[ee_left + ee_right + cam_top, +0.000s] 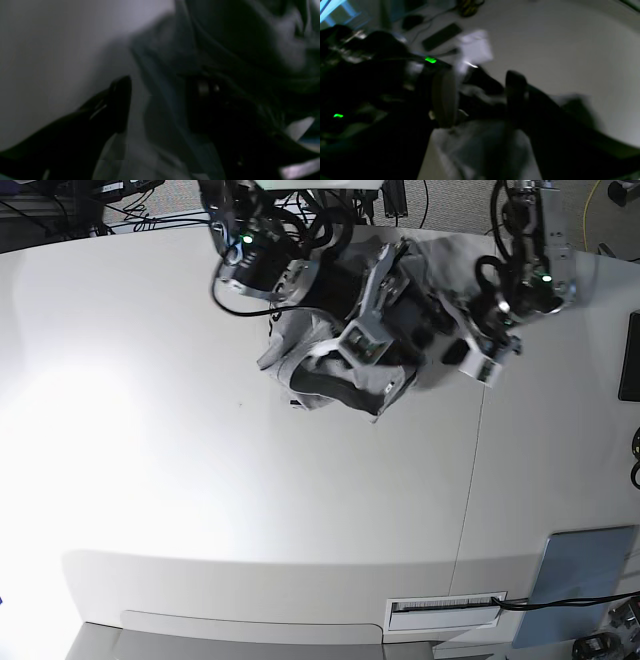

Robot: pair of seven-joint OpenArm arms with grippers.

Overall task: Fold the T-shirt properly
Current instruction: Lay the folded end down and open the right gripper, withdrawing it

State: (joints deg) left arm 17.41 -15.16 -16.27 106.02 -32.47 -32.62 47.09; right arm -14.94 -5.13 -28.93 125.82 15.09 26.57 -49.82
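The heather-grey T-shirt lies crumpled in a heap at the far middle of the white table. My right gripper is over the middle of the heap. In the blurred right wrist view the gripper has its fingers apart, with grey cloth bunched between and below them. My left gripper is at the heap's right edge. In the dark left wrist view the gripper has its fingers apart, with folds of the shirt between and behind them. No lettering is readable.
A seam runs down the table right of centre. A grey-blue pad sits at the near right corner and a black item at the right edge. Cables lie beyond the far edge. A labelled slot is in the front edge.
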